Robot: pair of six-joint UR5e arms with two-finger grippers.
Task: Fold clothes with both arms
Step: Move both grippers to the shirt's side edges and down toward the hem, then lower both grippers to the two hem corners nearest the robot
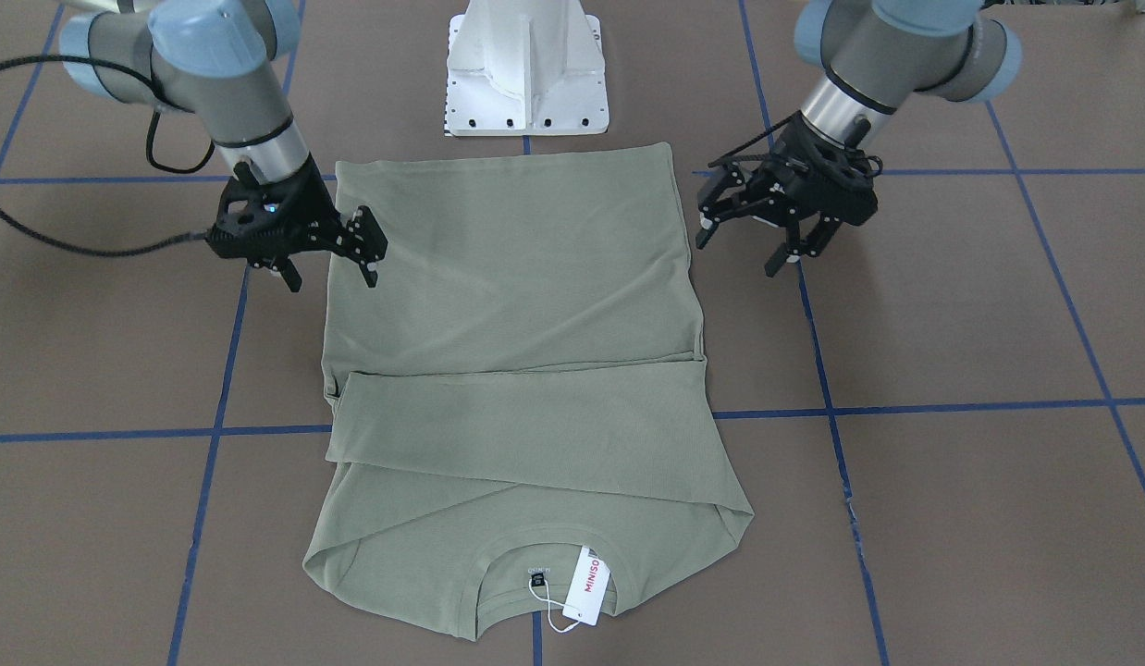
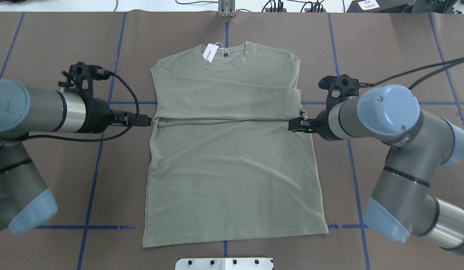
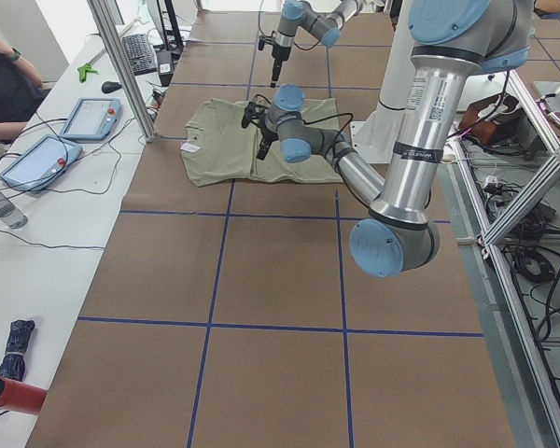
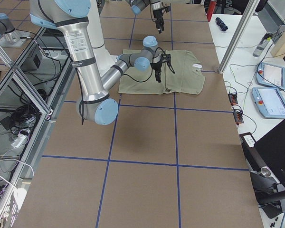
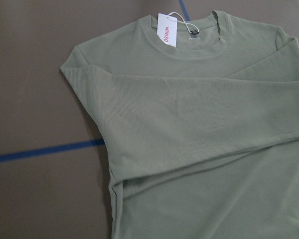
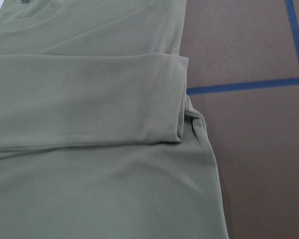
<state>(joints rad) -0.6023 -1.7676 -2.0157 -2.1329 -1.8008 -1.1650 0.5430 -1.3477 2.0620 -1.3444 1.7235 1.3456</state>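
Note:
The sage-green shirt [image 2: 232, 168] lies flat on the brown table, hem toward the robot's base and neck at the far side. Both sleeves are folded across the chest in one band [image 1: 526, 435]. A white MINISO tag [image 1: 586, 585] lies at the neck. My left gripper [image 1: 739, 254] hangs open just off the shirt's side edge, nothing between its fingers. My right gripper [image 1: 334, 277] is open at the opposite edge, one fingertip over the cloth. The overhead view has the left gripper [image 2: 144, 120] and right gripper [image 2: 292, 124] level with the sleeve band's lower edge. Both wrist views show shirt [image 5: 199, 149] [image 6: 89, 149] and table.
The white pedestal base [image 1: 526, 74] stands just behind the hem. Blue tape lines [image 1: 952, 407] cross the brown table cover. A side desk with tablets [image 3: 89, 117] and a seated person runs along the far edge.

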